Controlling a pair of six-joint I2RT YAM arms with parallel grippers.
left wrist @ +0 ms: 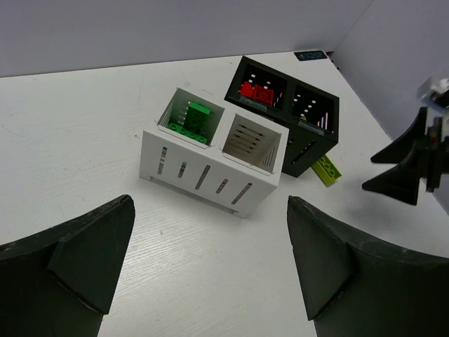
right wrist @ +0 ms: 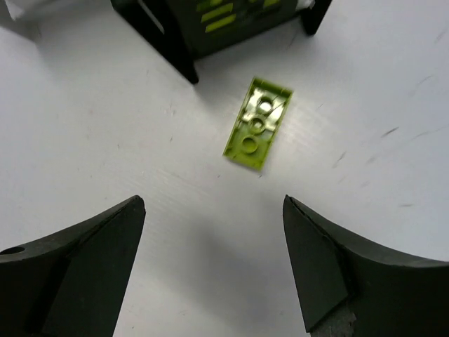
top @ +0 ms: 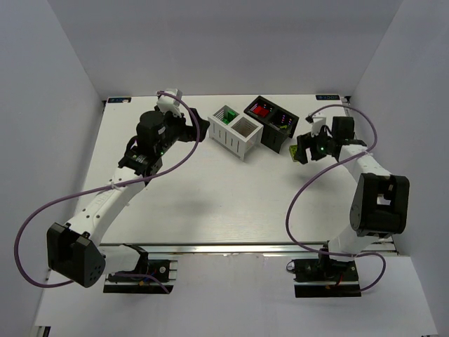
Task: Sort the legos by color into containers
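One white bin (left wrist: 196, 175), one black bin (left wrist: 309, 151), both slotted, two-celled. One flat yellow-green plate (right wrist: 257, 123) lies on the counter (top: 210, 196) at the black bin's five o'clock. Left tool (left wrist: 208, 210), right tool (right wrist: 213, 203): jaws apart, empty.

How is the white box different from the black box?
The white bin holds green bricks in one cell, and its other cell looks empty. The black bin holds red bricks in one cell. A yellow-green flat piece lies on the table beside the black bin, but nothing lies beside the white bin. Both bins have two cells and slotted sides, and they stand close together.
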